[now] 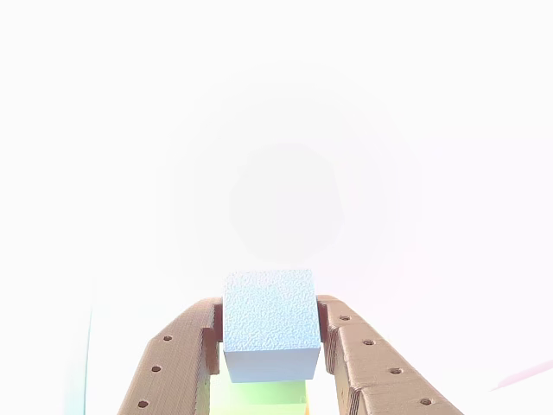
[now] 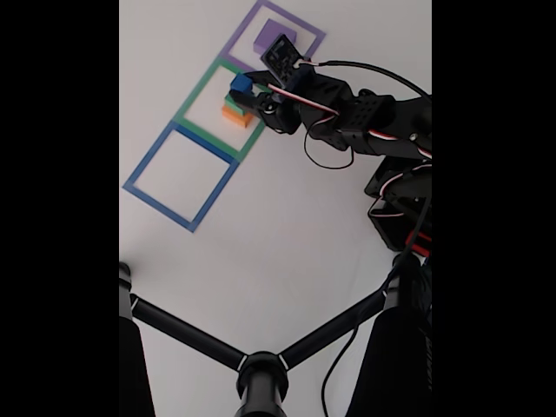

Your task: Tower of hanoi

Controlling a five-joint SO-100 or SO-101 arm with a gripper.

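In the fixed view the blue-outlined square (image 2: 180, 175) is lying bare at left. The pincer (image 2: 246, 91) is gripping the blue block (image 2: 240, 83) above the green and orange stack (image 2: 236, 113) in the green square (image 2: 221, 109) — a skewed release risks toppling it. The purple block (image 2: 272, 35) is sitting just beyond; open surface (image 2: 287, 243) lies rightward.

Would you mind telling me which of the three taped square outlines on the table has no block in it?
The blue taped square, nearest the camera stand in the fixed view. The green taped square holds the stack with the blue cube; the purple taped square holds a purple block.
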